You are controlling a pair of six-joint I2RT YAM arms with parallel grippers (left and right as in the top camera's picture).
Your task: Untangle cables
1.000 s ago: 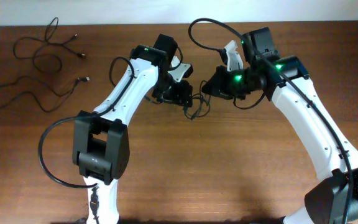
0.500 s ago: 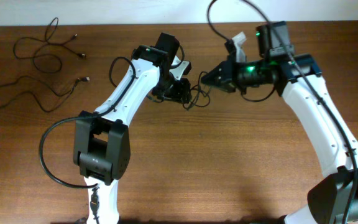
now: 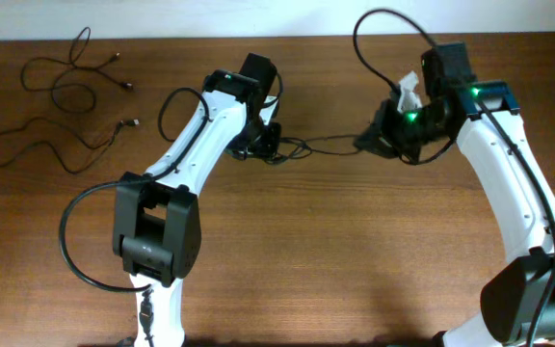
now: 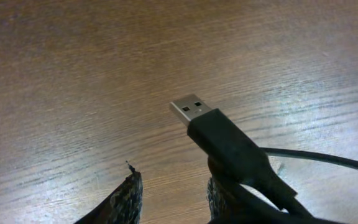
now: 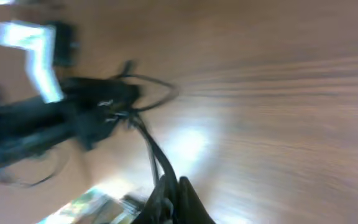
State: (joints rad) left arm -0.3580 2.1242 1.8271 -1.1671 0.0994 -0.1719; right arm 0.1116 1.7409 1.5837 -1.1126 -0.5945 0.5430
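Observation:
A thin black cable (image 3: 326, 145) stretches across the table between my two grippers. My right gripper (image 3: 374, 143) is shut on one end of it; the right wrist view shows the strands (image 5: 148, 149) running out from between the pressed fingers of that gripper (image 5: 176, 196). My left gripper (image 3: 270, 146) sits at the small knot (image 3: 282, 152) on the other end. Seen from the left wrist, a black USB plug (image 4: 222, 140) with a silver tip lies over the right finger (image 4: 219, 199), while bare wood shows in the gap of the gripper (image 4: 173, 199). More cables (image 3: 66, 92) lie loose at the far left.
Another loose strand (image 3: 27, 145) lies near the left table edge. Thick black arm cables loop above the right arm (image 3: 383, 24) and beside the left arm's base (image 3: 80, 231). A pale wall strip (image 3: 277, 14) borders the table's far edge.
My right gripper has pulled right, away from the left one, drawing the bunched cable out into a long strand. The left gripper moved a little to the left and its jaws have narrowed.

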